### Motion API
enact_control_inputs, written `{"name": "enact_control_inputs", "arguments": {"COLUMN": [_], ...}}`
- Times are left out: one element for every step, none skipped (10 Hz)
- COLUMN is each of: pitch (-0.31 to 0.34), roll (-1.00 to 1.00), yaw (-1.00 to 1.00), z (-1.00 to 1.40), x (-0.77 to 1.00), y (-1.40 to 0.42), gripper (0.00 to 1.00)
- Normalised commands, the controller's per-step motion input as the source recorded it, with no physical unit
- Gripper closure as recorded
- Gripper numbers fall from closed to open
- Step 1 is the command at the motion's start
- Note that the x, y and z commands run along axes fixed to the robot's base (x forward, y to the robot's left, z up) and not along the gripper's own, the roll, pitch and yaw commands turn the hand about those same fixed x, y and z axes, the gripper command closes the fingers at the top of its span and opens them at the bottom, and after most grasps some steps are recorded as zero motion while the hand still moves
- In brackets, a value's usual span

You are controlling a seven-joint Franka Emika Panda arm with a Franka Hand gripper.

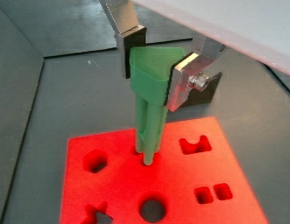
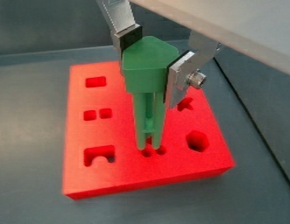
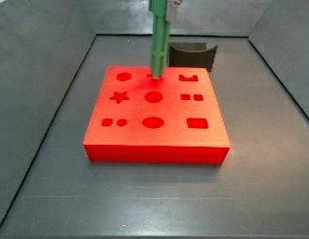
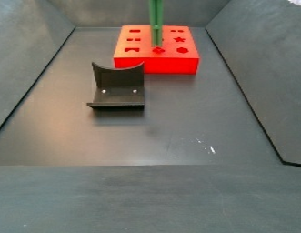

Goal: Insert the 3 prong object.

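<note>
Claw (image 2: 154,63) clamped on upright green pronged piece (image 2: 147,96), prongs touching holes in red block (image 2: 123,166).

Green 3 prong object (image 3: 158,37) upright, prongs touching red block (image 3: 157,114); hand visible.

dark grey curved block (image 4: 117,87), dark floor (image 4: 177,136)

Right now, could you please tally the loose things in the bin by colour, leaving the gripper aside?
Green: 1, the 3 prong object, held upright in the gripper with its prongs at the red block
Red: 1, the red block
Dark grey: 1, the curved block
Total: 3
</note>
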Motion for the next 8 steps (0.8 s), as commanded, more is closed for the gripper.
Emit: {"name": "enact_control_inputs", "arguments": {"pitch": [-0.113,-0.114,-0.099,-0.033,-0.017,-0.014,-0.004,0.0], "roll": [-0.14,-0.12,-0.04,-0.01,0.0,0.04,0.05,0.1], "yaw": [0.33,0.51,0.51,0.24,0.11,0.0,0.0,0.0], "z": [0.0,-0.01,-0.06,0.0,-0.06,-0.17,-0.17,-0.2], "x": [-0.12,0.07,0.15,0.16,0.13,0.0,0.0,0.0], "y": [0.09,0.02,0.03,0.0,0.0,0.03,0.0,0.0], "gripper": [1.0,1.0,1.0,1.0,1.0,1.0,1.0,1.0]}}
